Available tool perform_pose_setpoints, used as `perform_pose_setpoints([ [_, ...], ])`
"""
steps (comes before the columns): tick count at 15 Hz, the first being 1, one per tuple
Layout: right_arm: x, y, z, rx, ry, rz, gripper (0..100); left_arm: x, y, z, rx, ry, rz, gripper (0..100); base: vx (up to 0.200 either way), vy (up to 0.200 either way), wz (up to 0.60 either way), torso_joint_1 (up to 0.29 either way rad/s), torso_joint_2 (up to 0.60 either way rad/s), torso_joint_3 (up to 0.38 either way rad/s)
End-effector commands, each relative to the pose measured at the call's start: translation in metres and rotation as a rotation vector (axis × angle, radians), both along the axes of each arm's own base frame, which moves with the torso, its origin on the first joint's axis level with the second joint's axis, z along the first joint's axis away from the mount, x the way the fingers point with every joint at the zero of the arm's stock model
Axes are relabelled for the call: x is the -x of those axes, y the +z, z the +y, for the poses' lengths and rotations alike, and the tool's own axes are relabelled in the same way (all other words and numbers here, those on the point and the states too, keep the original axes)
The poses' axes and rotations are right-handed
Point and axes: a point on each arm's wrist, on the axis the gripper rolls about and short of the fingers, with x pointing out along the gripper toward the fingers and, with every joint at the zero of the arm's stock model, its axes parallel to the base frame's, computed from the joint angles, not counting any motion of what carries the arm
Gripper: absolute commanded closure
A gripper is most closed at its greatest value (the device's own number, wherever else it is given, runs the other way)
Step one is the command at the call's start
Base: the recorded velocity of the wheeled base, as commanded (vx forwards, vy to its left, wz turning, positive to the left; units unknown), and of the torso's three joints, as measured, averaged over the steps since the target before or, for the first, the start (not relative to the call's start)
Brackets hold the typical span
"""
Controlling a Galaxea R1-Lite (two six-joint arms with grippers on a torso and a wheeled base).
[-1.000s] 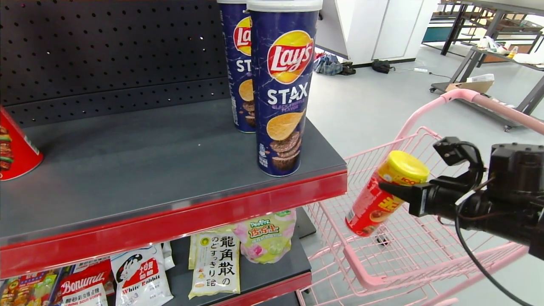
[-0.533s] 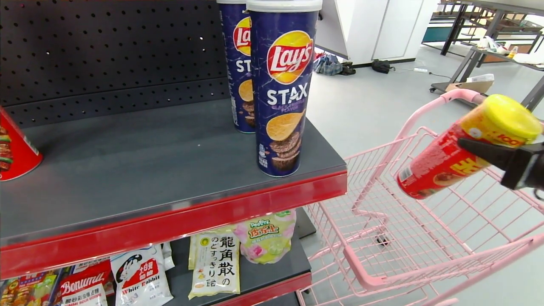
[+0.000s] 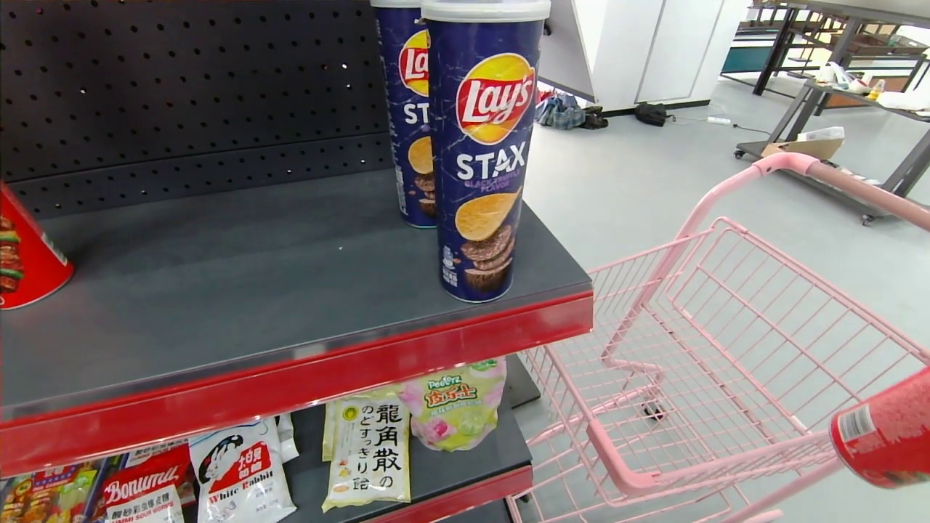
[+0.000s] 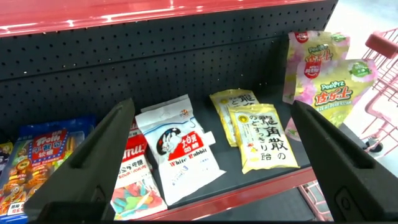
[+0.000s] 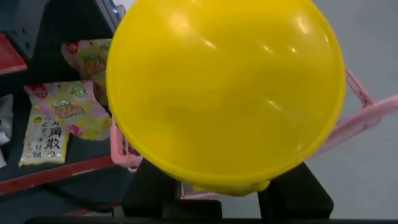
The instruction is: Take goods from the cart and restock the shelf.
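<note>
Two tools: left tool (image 4: pixel 211 107) wide, right tool (image 5: pixel 224 196) tight on yellow-lidded can (image 5: pixel 224 87).

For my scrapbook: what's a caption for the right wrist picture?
Right tool holding a yellow-lidded can, pink cart behind.

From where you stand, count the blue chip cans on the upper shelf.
2. One blue can stands near the shelf's front right corner; the second can stands just behind it, partly covered. Others may hide farther back.

Wall: white panelled wall (image 3: pixel 639 51) ahead of me.
Floor: pale grey smooth floor (image 3: pixel 639 189) at its foot.
Tables: dark metal-framed tables (image 3: pixel 792 116) to its right.
</note>
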Motion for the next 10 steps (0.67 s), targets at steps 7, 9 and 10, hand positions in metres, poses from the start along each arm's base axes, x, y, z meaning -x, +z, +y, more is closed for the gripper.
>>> perform_pose_setpoints([
  [7,0.033,-0.014,0.003,0.033,-0.017,-0.088,100,0.0,0.0,0.0,0.0,0.0,0.001,0,0.0,0.0,0.0,0.0,0.0,0.0],
  [9,0.032,-0.017,0.003,0.037,-0.018,-0.079,100,0.0,0.0,0.0,0.0,0.001,0.001,0,0.0,0.0,0.0,0.0,0.0,0.0],
  [10,0.032,-0.017,0.003,0.037,-0.018,-0.076,100,0.0,0.0,0.0,0.001,0.0,0.001,0,0.0,0.0,0.0,0.032,-0.1,-0.076],
])
